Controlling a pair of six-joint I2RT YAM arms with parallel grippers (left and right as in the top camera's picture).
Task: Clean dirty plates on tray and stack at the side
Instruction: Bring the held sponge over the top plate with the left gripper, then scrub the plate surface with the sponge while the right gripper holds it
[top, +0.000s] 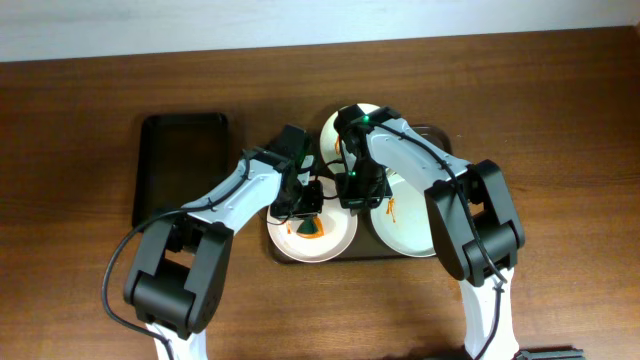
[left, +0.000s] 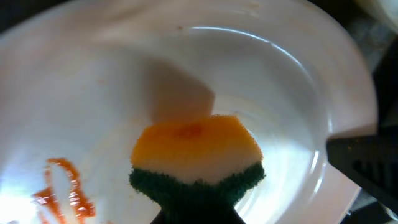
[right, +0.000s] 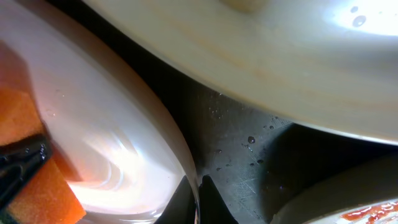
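3 plates fill the tray, rims close. Left arm and right arm crowd its centre. Black tray, left, unobstructed.

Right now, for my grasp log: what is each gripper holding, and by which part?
Left gripper: sponge, by its green end. Right gripper: seemingly the plate under the sponge, by the rim.

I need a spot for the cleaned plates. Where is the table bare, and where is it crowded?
Bare: the table right of the brown tray, the strip left of the black tray, and that tray itself. Crowded: the brown tray, filled by three plates under the right arm and the left arm, which also crosses the gap between trays.
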